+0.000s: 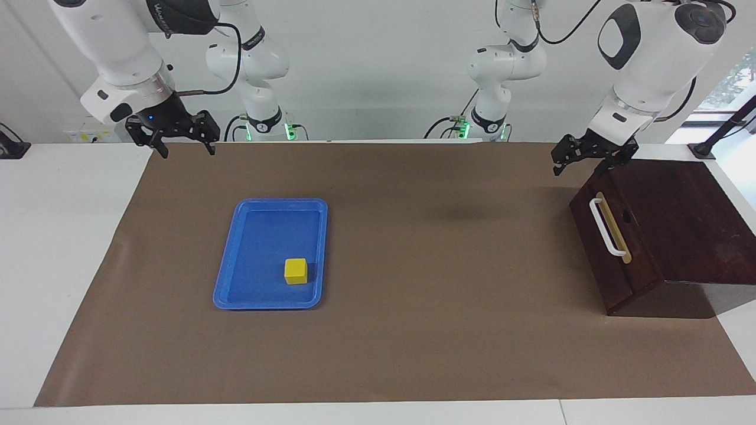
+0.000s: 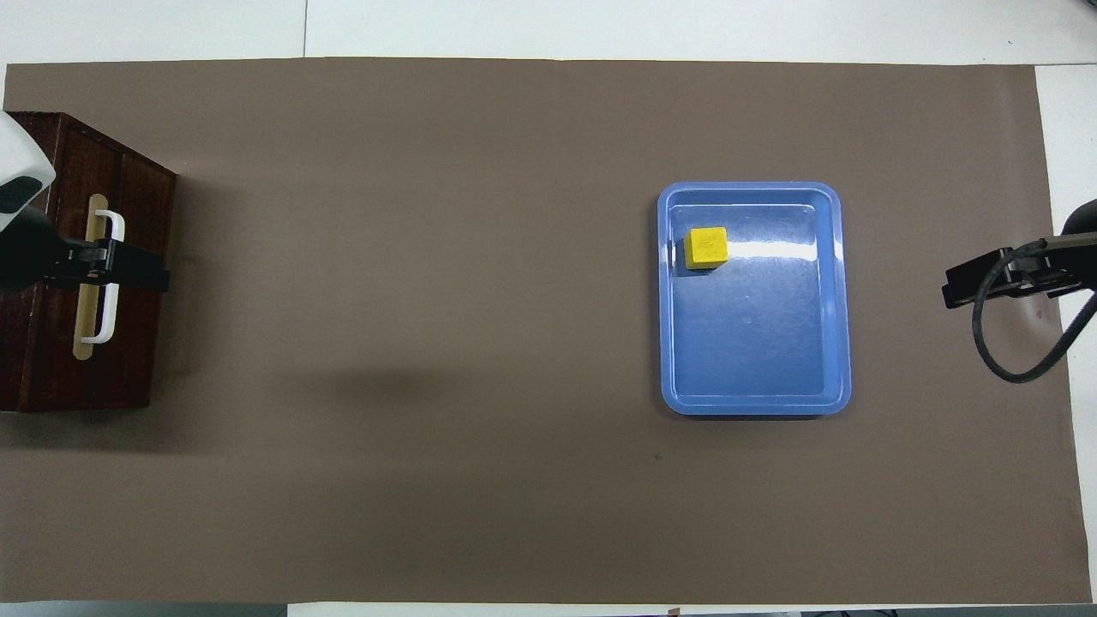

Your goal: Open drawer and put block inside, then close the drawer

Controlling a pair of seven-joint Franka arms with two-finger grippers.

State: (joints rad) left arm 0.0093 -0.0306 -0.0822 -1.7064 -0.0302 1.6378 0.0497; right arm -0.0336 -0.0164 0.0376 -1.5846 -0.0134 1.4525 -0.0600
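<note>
The block (image 1: 296, 271) sits flat in the tray (image 1: 236, 260), at the corner farthest from the robots; you see no long axis. The drawer (image 1: 611, 248) is shut, its handle (image 1: 606, 227) facing 9 o'clock in the facing view. Both grippers hang released: left gripper (image 1: 582, 160) over the cabinet (image 1: 679, 218), right gripper (image 1: 180, 144) over the mat (image 1: 413, 330).

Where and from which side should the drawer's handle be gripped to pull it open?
Grip the white handle at its middle, coming from the table's middle. The bar stands off the drawer front, which faces that way, so fingers can close across it. The left hand, open above the cabinet, is closest.
</note>
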